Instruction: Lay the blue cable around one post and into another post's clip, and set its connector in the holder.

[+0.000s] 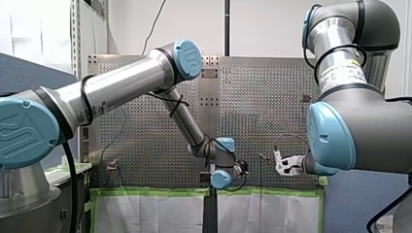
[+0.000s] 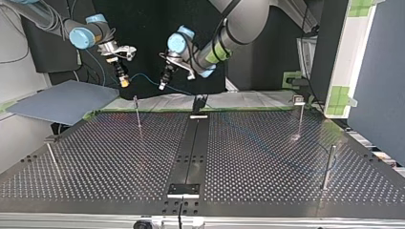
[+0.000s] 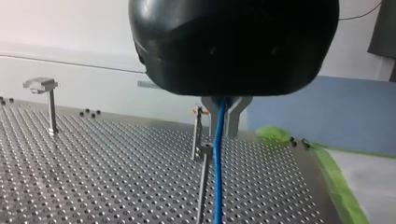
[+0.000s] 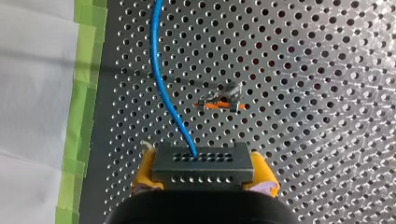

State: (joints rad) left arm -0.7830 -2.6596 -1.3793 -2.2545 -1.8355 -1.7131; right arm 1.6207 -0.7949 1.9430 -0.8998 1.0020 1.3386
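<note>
Left tool [image 3: 223,116] clamped on blue cable [image 3: 217,177] | right tool [image 4: 204,173] clamped on connector [image 4: 201,161] | both aloft, top view's 11 o'clock | cable round one post; clip, seating likely all ahead

We held both arms high, upper left.
Our left gripper [image 2: 164,85] and right gripper [image 2: 124,82] pointed down, fingers closed.

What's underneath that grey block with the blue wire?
The perforated table lies below the connector, an orange-marked post just ahead. The spot straight beneath is hidden by the connector and the yellow fingers of my right gripper.
</note>
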